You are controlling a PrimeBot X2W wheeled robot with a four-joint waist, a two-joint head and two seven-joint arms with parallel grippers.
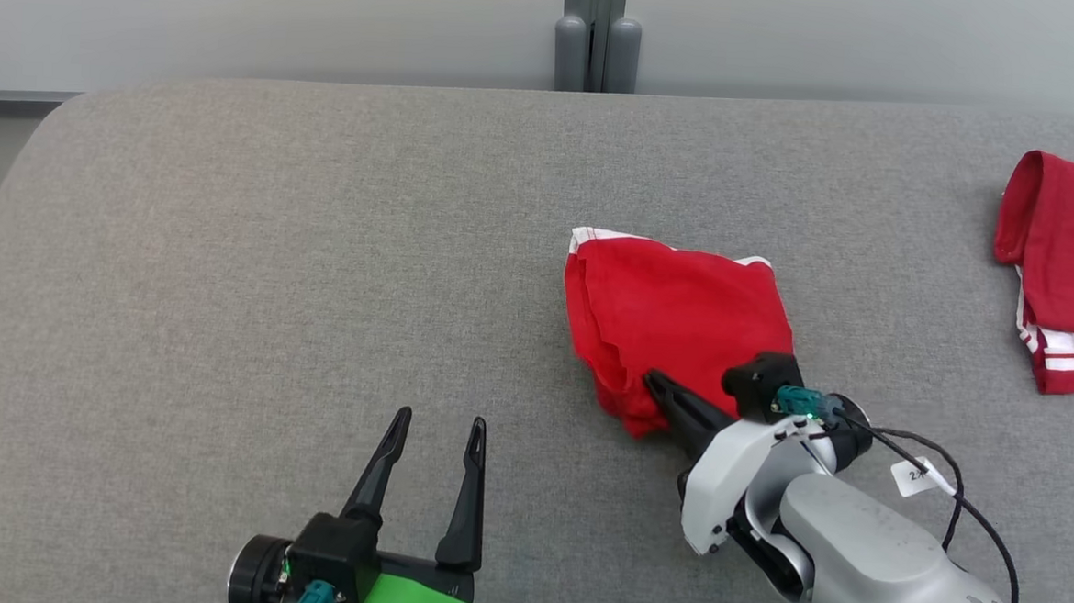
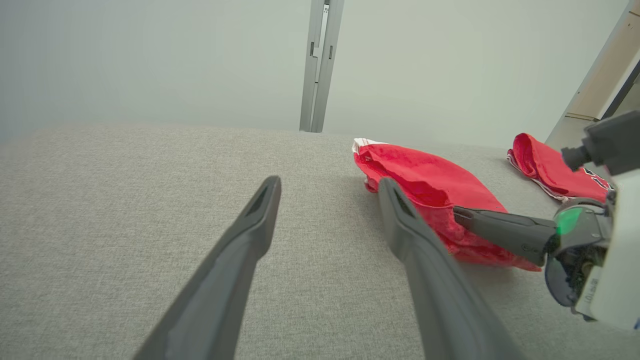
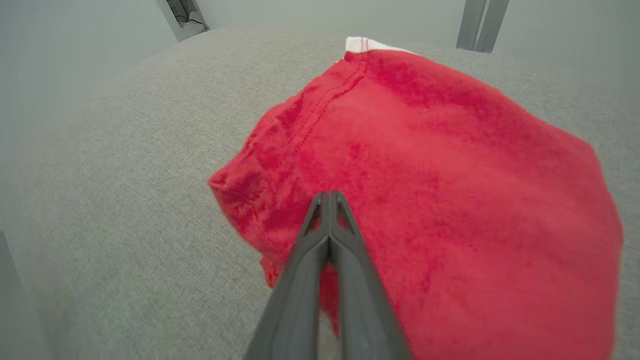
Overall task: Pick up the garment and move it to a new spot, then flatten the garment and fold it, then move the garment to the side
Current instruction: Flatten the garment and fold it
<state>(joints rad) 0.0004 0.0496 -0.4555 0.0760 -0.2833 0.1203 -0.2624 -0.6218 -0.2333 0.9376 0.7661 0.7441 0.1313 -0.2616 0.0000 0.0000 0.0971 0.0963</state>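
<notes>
dark fingers of the right gripper (image 3: 327, 198) are pressed together on the near edge of the red garment (image 1: 674, 318), mid-table (image 1: 320, 235); so thin a bite may slip on lifting; left gripper (image 1: 439, 419) waits spread.

My right end effector (image 3: 328, 196) has its fingers pressed together on the red garment (image 3: 425, 165), but whether cloth is caught between them I cannot tell. The head view's right edge cuts off a second red garment (image 1: 1068, 247), and the print on my wrist tag (image 1: 916, 475) is too small to read.
</notes>
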